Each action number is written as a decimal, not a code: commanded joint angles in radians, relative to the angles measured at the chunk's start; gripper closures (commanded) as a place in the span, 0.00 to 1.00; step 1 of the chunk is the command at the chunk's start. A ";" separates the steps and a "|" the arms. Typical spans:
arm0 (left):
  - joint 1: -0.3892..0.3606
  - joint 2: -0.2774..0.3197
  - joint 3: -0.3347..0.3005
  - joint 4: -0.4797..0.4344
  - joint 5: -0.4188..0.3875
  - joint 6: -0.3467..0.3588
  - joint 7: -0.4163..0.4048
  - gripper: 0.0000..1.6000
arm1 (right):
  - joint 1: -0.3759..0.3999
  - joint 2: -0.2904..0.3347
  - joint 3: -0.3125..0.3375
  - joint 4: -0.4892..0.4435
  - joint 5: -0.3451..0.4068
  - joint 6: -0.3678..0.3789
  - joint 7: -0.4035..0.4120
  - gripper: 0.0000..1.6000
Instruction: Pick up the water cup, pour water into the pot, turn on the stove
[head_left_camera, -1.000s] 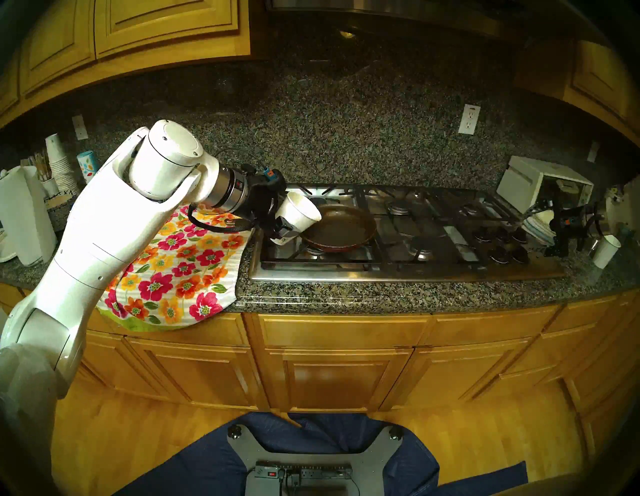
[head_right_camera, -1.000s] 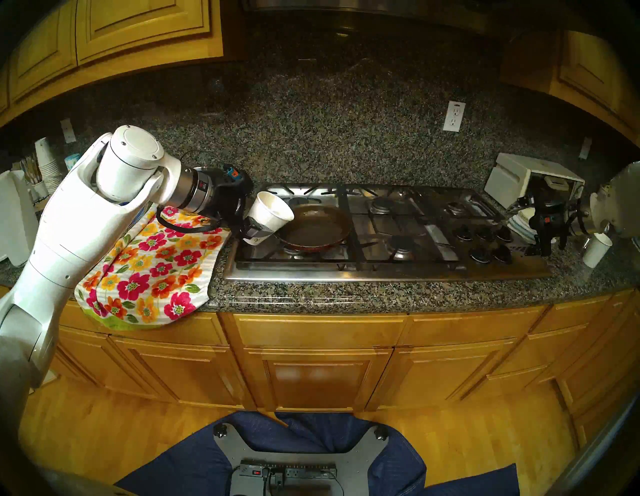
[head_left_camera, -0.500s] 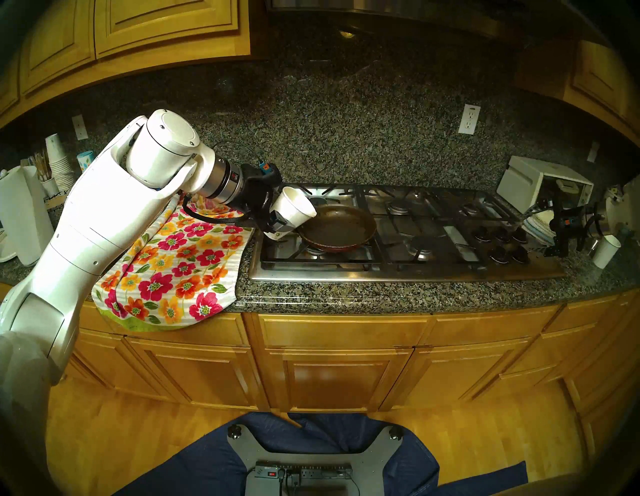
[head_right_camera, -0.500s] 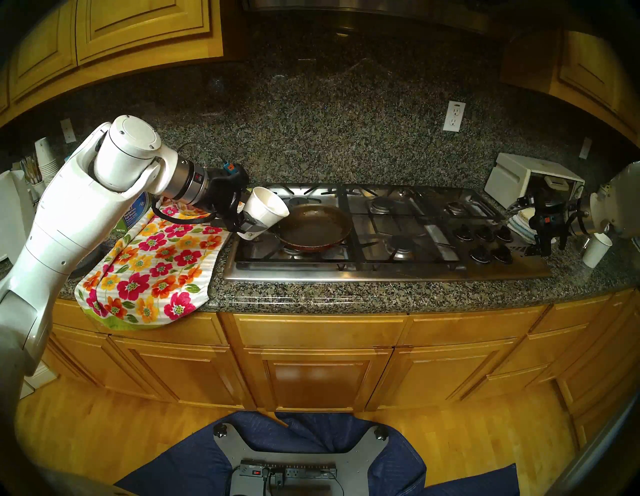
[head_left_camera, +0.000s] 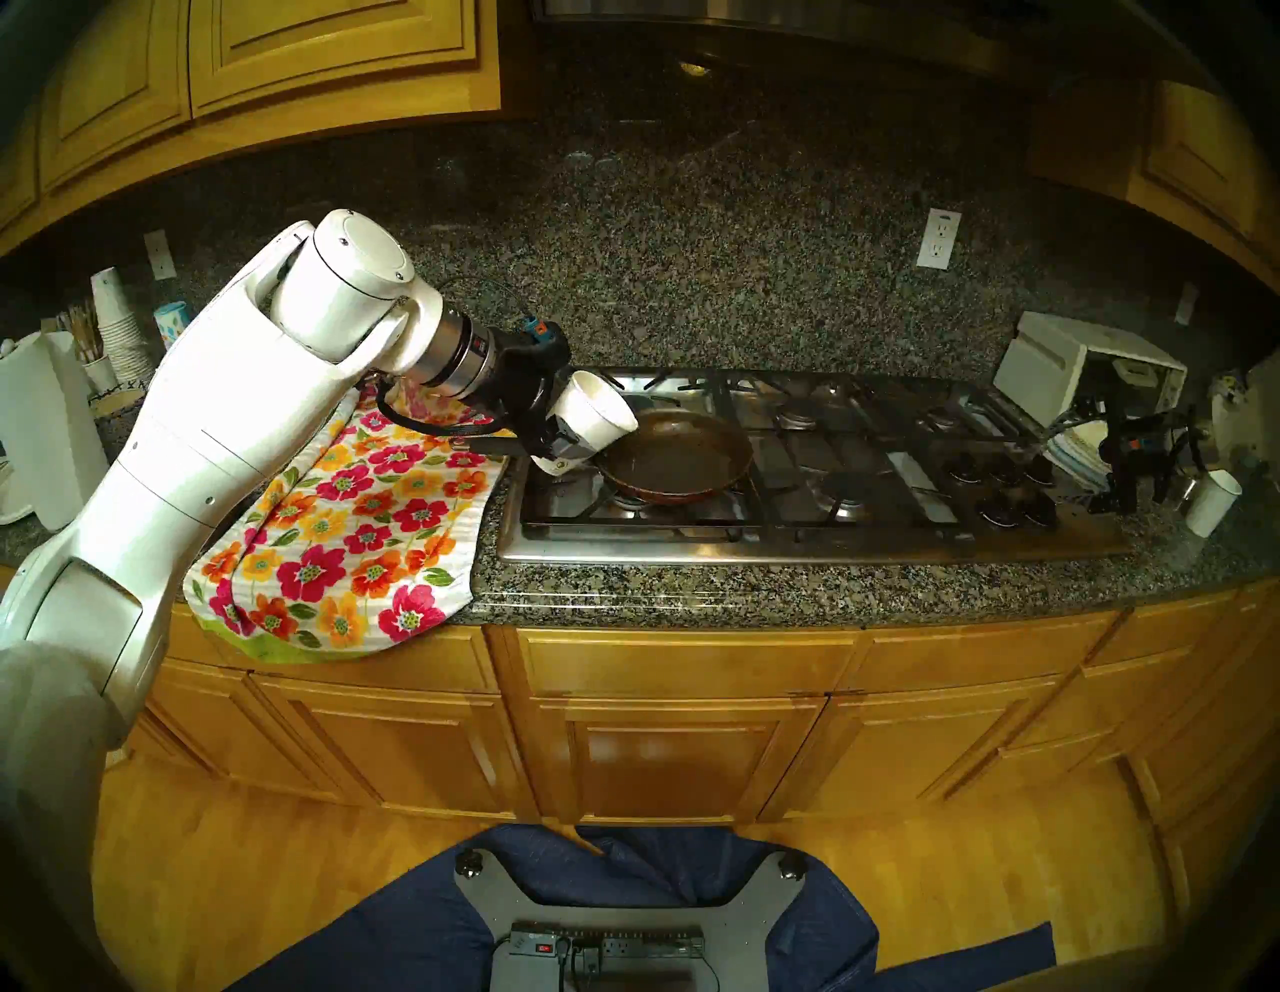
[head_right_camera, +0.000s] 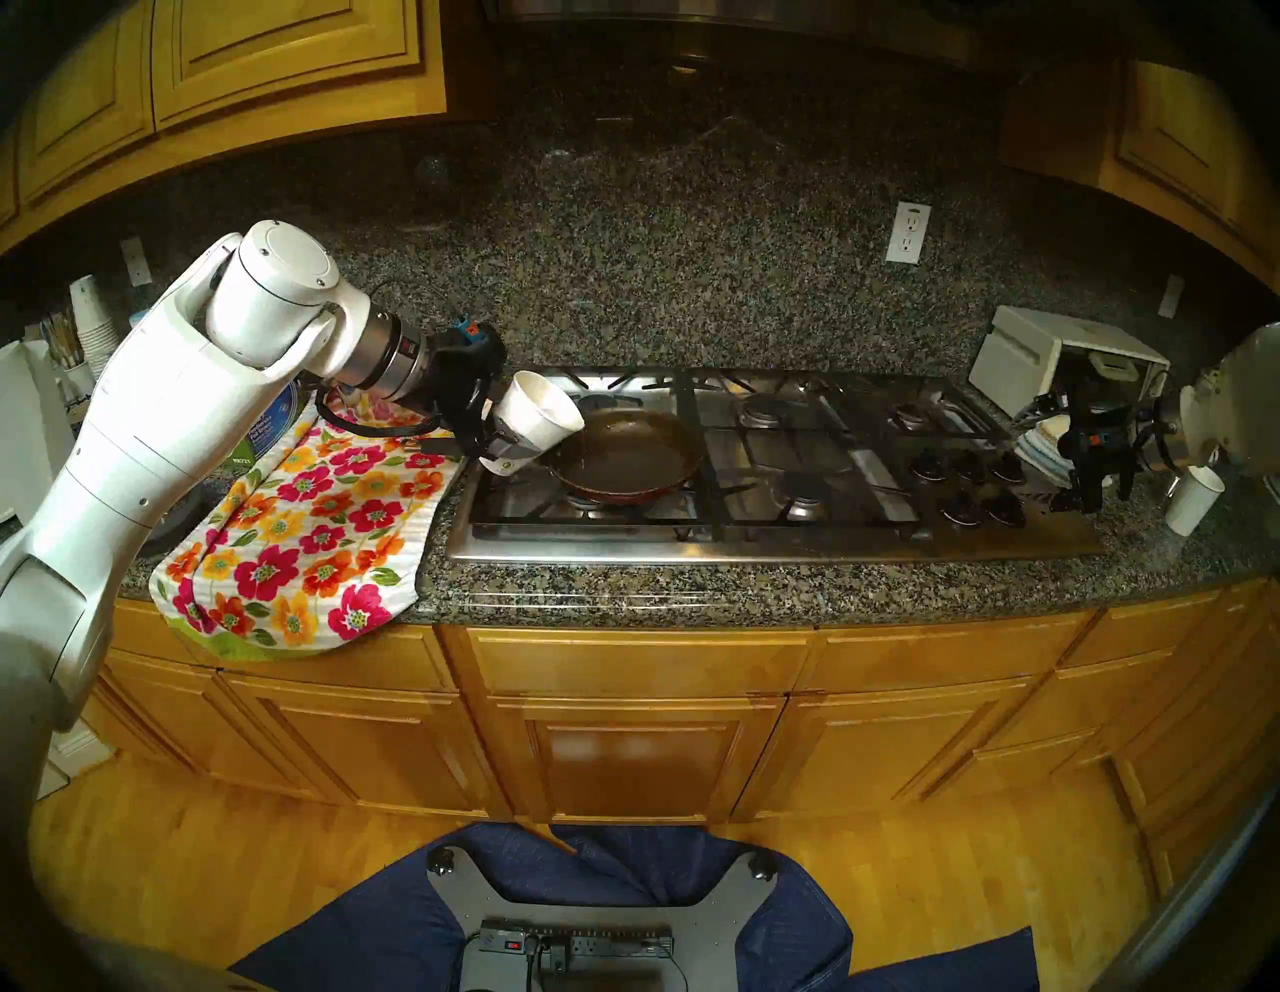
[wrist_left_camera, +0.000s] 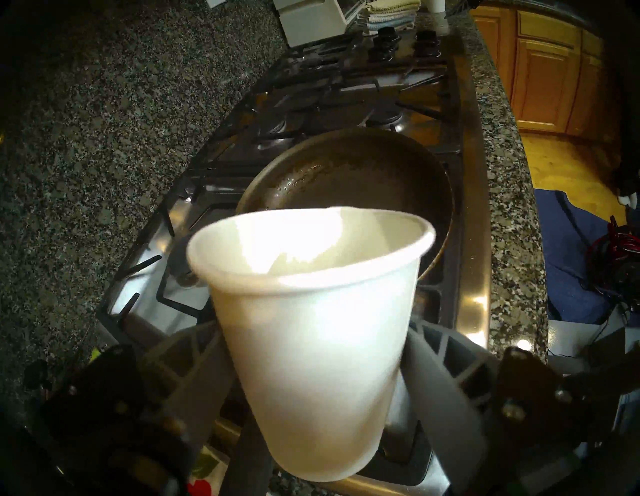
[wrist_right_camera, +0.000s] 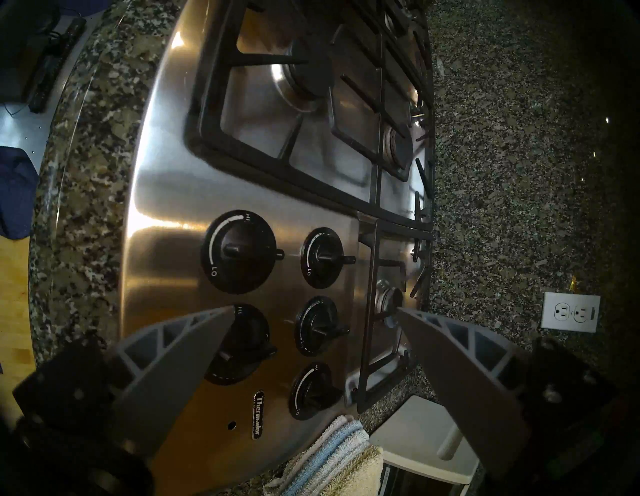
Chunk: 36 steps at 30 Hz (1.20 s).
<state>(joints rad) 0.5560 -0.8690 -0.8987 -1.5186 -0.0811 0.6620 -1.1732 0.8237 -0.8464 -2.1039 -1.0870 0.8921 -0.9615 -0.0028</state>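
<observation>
Now the pour is under way: cup tipped at the pan's left rim.

Head views: over the last second the left gripper held the water cup nearly still, mouth over the pot on the stove. Left wrist: fingers clamp the cup's sides; the pan looks wet, so pouring seems under way. Right wrist: the right gripper hangs spread wide above the knobs, untouched.

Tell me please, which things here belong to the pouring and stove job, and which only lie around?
Job: water cup in left gripper; frying pan; gas cooktop; right gripper, open above the knobs.

Lying about: floral towel; toaster oven; plain cup.
</observation>
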 joint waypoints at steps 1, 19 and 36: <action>-0.117 -0.015 0.032 0.012 0.014 -0.027 -0.113 0.27 | 0.024 -0.008 0.003 0.019 0.005 0.002 -0.009 0.00; -0.200 -0.015 0.111 0.052 0.052 -0.092 -0.168 0.28 | 0.024 -0.008 0.003 0.020 0.005 0.002 -0.009 0.00; -0.306 -0.036 0.168 0.130 0.080 -0.137 -0.234 0.30 | 0.024 -0.008 0.003 0.020 0.005 0.002 -0.009 0.00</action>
<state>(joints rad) 0.3562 -0.8874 -0.7235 -1.4085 -0.0025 0.5388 -1.2992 0.8237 -0.8464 -2.1039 -1.0870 0.8924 -0.9615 -0.0023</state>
